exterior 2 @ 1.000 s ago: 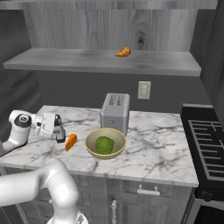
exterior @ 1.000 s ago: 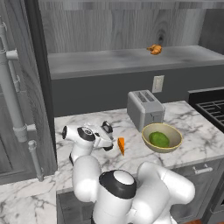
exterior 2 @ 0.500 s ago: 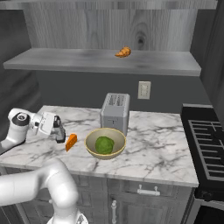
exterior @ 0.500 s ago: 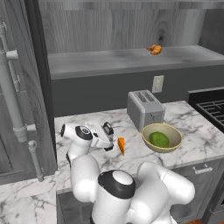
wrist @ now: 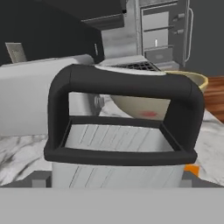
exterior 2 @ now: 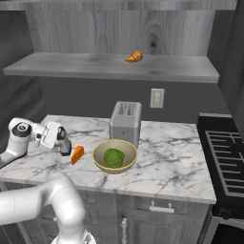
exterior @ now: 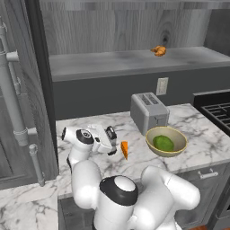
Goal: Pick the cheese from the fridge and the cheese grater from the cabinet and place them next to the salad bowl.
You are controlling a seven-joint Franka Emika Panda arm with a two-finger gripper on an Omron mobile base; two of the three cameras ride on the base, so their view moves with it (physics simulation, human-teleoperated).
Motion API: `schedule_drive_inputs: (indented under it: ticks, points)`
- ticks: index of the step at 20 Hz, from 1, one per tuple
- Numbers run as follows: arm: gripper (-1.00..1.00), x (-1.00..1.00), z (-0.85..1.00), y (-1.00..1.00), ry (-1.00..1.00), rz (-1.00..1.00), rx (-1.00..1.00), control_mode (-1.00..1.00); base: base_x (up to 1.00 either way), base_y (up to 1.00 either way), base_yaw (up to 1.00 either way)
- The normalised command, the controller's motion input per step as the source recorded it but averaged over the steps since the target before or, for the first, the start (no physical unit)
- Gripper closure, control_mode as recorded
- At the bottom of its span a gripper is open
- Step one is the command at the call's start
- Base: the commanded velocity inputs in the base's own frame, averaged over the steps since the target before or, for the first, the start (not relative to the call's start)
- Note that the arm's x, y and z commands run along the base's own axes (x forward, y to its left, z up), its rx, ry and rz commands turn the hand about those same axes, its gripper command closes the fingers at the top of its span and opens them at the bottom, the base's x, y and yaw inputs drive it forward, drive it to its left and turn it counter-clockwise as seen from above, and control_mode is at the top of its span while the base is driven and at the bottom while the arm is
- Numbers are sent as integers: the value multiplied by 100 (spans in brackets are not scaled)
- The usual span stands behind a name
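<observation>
From the left base view a white marble tabletop (exterior: 188, 121) carries a silver toaster (exterior: 149, 112) and tan-yellow salad bowl (exterior: 166, 140); from the right, the small orange cheese wedge (exterior 2: 77, 154) lies just left of that bowl beneath a grey wood-grain shelf (exterior 2: 95, 66); the hand view shows the black-handled metal grater (wrist: 122, 131) upright between wide-spread fingers.

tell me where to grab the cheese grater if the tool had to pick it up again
Grip the cheese grater by its black arched top handle, coming straight down from above. It stands upright on the marble counter, so the handle bridges the top with a gap beneath for the fingers, while the perforated faces look slippery. That is a judgement.
</observation>
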Motion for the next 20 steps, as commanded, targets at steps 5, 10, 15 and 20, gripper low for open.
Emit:
schedule_drive_inputs:
  ticks: [5,10,15,20]
  points:
    - [-100,0,-6,0,-6,-4,0,-100,0,0,0]
    - [-100,0,-2,4,-10,-1,0,-100,0,0,0]
    - [-100,0,-1,8,-10,0,0,-100,0,0,0]
    - [-100,0,0,6,-6,0,0,-100,0,0,0]
